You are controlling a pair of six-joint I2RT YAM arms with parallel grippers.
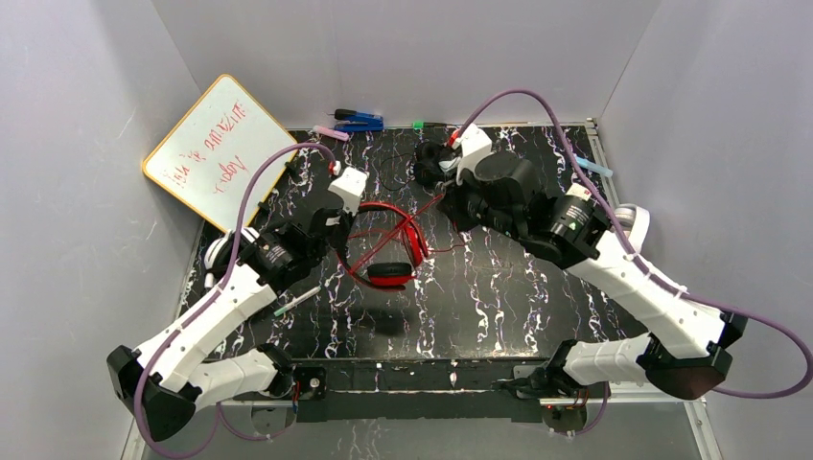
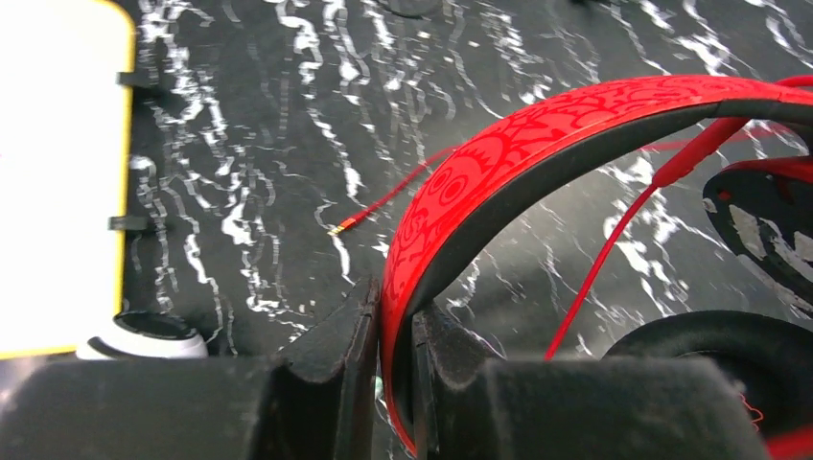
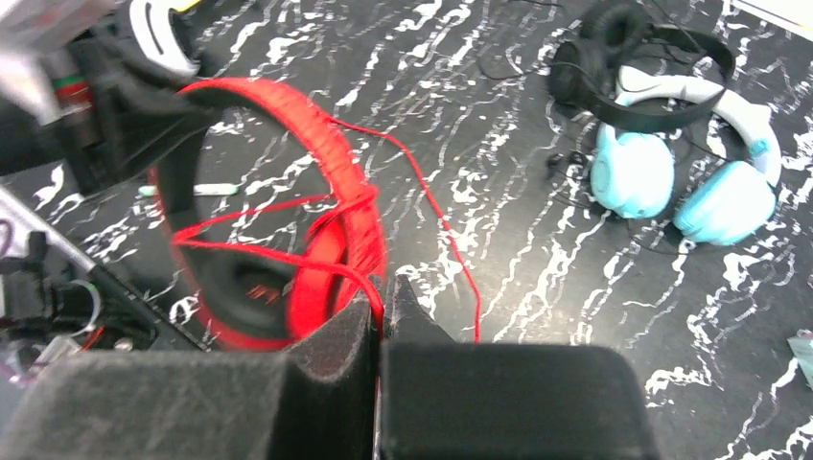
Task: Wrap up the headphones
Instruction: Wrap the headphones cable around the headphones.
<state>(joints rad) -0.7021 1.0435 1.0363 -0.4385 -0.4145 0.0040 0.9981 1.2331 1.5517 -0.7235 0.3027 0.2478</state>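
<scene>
The red headphones (image 1: 388, 247) are held up over the middle of the black marbled table. My left gripper (image 2: 395, 321) is shut on their red patterned headband (image 2: 537, 134), seen in the top view at the band's left side (image 1: 347, 230). My right gripper (image 3: 382, 299) is shut on the thin red cord (image 3: 288, 257), right of the headphones (image 1: 447, 201). A single loop of cord wraps the band (image 3: 336, 163). The cord's plug end (image 2: 337, 230) lies on the table. Small black headphones (image 3: 623, 57) and teal headphones (image 3: 671, 182) lie at the back.
A whiteboard (image 1: 216, 149) leans at the back left. A blue stapler and pink and green markers lie along the back wall, and a marker (image 1: 297, 300) is at the front left. White-and-black headphones (image 1: 216, 254) sit under the left arm, white ones (image 1: 635, 225) beside the right arm.
</scene>
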